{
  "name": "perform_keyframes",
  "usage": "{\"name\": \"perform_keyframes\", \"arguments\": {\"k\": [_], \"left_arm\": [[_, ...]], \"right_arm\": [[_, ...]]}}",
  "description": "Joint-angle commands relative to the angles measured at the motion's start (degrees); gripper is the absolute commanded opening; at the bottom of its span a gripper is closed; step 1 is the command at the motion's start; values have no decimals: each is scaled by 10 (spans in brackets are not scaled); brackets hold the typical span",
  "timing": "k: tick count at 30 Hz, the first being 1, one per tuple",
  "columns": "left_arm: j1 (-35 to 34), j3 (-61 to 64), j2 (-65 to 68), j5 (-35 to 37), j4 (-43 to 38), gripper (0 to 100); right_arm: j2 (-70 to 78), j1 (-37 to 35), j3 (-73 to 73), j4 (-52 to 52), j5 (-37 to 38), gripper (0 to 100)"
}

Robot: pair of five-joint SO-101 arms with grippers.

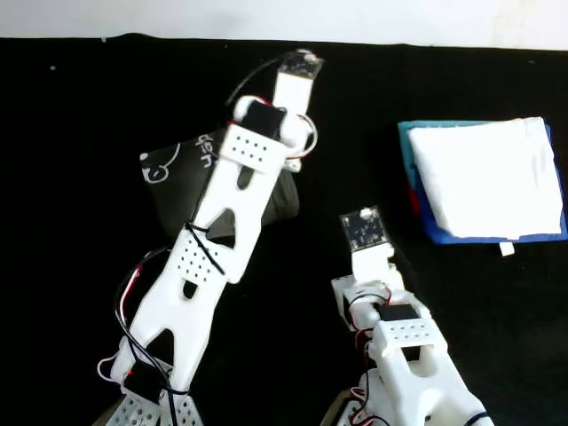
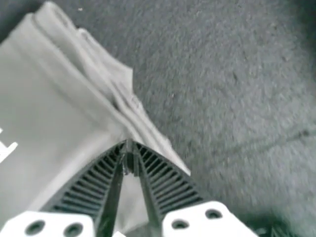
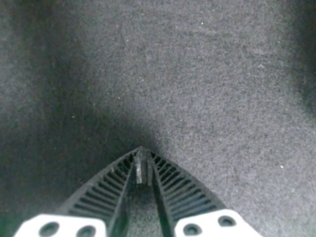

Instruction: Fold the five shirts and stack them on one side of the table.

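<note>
Dark shirt (image 1: 177, 182), white print on it, lies partly folded on the black worktop (image 1: 80, 106) under the left arm (image 1: 222, 222). Left gripper (image 2: 129, 150): fingers pressed together, tips right at the shirt's layered folded edge (image 2: 113, 89). Cannot tell whether cloth is caught between them. The bulk of the shirt spreads to one side of the fingers, bare worktop to the other.

Folded stack, well apart from both sets of fingers, by the worktop's edge: white shirt (image 1: 488, 173) on top, blue shirt (image 1: 497, 238) under it, with teal (image 1: 406, 133) and red (image 1: 414, 200) edges showing below.

Right gripper (image 3: 142, 158): fingers pressed together, holding nothing, bare worktop beneath and all around the tips.
</note>
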Motion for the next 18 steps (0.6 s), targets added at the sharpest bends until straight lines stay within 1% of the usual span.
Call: {"name": "perform_keyframes", "arguments": {"k": [1,7,10,13,17,18], "left_arm": [[-23,-29,-30,0,49,9],[-113,15,-104,14,58,9],[-140,89,-179,21,60,9],[-153,240,-279,21,60,9],[-152,498,-406,16,54,9],[-150,558,-431,16,40,9]], "right_arm": [[-8,7,-1,-13,-4,7],[-8,7,-1,-13,-4,7],[-8,7,-1,-13,-4,7],[-8,7,-1,-13,-4,7],[-8,7,-1,-13,-4,7],[-8,7,-1,-13,-4,7]]}}
